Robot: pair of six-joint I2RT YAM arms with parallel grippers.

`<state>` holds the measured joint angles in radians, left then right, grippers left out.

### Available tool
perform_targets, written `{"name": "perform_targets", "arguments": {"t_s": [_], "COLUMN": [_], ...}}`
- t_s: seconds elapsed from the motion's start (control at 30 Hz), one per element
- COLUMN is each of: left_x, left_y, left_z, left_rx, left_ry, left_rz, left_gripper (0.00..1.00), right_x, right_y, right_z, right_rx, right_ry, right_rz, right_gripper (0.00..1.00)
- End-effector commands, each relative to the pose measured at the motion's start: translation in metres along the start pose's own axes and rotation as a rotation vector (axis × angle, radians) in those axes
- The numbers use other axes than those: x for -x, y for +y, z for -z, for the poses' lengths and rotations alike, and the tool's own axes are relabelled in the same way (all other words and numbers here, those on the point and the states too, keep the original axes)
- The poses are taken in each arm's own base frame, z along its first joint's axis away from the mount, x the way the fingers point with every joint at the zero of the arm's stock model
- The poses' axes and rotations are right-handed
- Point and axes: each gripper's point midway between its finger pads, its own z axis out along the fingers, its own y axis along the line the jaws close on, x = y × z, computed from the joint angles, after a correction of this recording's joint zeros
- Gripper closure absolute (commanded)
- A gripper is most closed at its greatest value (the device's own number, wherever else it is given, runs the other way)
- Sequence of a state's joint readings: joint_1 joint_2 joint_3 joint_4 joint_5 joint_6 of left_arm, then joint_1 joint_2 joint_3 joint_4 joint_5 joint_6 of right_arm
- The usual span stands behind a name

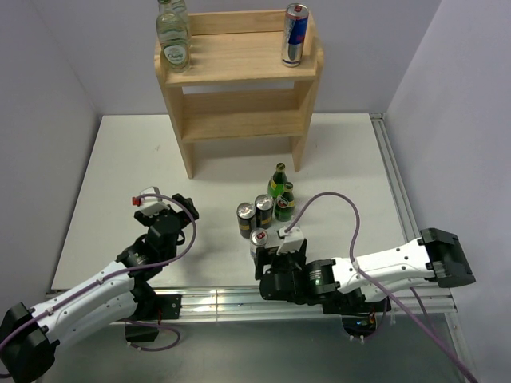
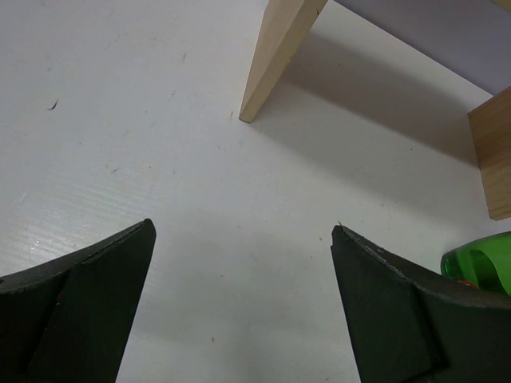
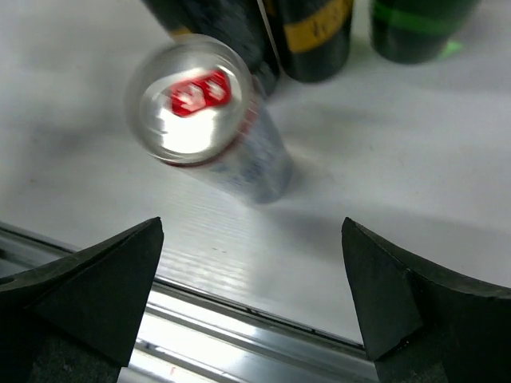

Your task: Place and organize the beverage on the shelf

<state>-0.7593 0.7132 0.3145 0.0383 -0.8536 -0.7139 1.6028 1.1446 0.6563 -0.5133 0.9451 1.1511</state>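
The wooden shelf [image 1: 239,64] stands at the back. Its top tier holds a silver-and-blue can [image 1: 295,36] on the right and two clear glass bottles [image 1: 173,40] on the left. On the table stand two green bottles [image 1: 281,191], two black-and-gold cans [image 1: 255,215] and a second silver can [image 1: 259,238]. My right gripper [image 1: 267,263] hovers open just short of that silver can [image 3: 200,120], nothing between its fingers [image 3: 104,271]. The black-and-gold cans [image 3: 315,40] stand behind it. My left gripper [image 1: 164,209] is open over bare table, facing a shelf leg [image 2: 275,60].
A metal rail [image 1: 239,303] runs along the table's near edge, right below the right gripper [image 3: 252,223]. Part of a green bottle [image 2: 479,263] shows beside the left gripper's [image 2: 243,227] right finger. Grey walls close in both sides and the back.
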Motion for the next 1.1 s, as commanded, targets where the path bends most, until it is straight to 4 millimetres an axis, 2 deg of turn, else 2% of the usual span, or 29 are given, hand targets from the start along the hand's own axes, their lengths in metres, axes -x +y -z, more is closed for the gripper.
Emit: {"name": "perform_targets", "arguments": {"t_s": [0.0,0.13,0.33,0.87,0.9,1.07], "left_x": [0.007,0.004,0.005,0.003,0.003,0.004], "left_y": [-0.006,-0.006,-0.008,-0.008,-0.008,-0.009], "left_z": [-0.001,-0.002,-0.002,-0.003,-0.003,-0.003], "left_rx": [-0.021,-0.011,-0.02,-0.02,-0.02,-0.02], "left_ry": [-0.014,-0.005,-0.006,-0.001,-0.001,-0.002], "left_rz": [0.008,-0.006,-0.004,-0.014,-0.013,-0.013], "left_gripper": [0.01,0.01,0.01,0.01,0.01,0.01], "right_x": [-0.017,-0.033,-0.04,-0.015,-0.013,-0.012], "right_y": [-0.003,-0.003,0.004,-0.004,-0.004,-0.006], "right_z": [-0.007,-0.02,-0.043,-0.11,-0.116,-0.122], "right_rx": [0.006,-0.009,-0.029,-0.09,-0.103,-0.129], "right_ry": [0.002,-0.013,-0.039,-0.109,-0.122,-0.144], "right_rz": [-0.175,-0.162,-0.133,-0.084,-0.087,-0.078], "right_gripper": [0.0,0.0,0.0,0.0,0.01,0.21]}}
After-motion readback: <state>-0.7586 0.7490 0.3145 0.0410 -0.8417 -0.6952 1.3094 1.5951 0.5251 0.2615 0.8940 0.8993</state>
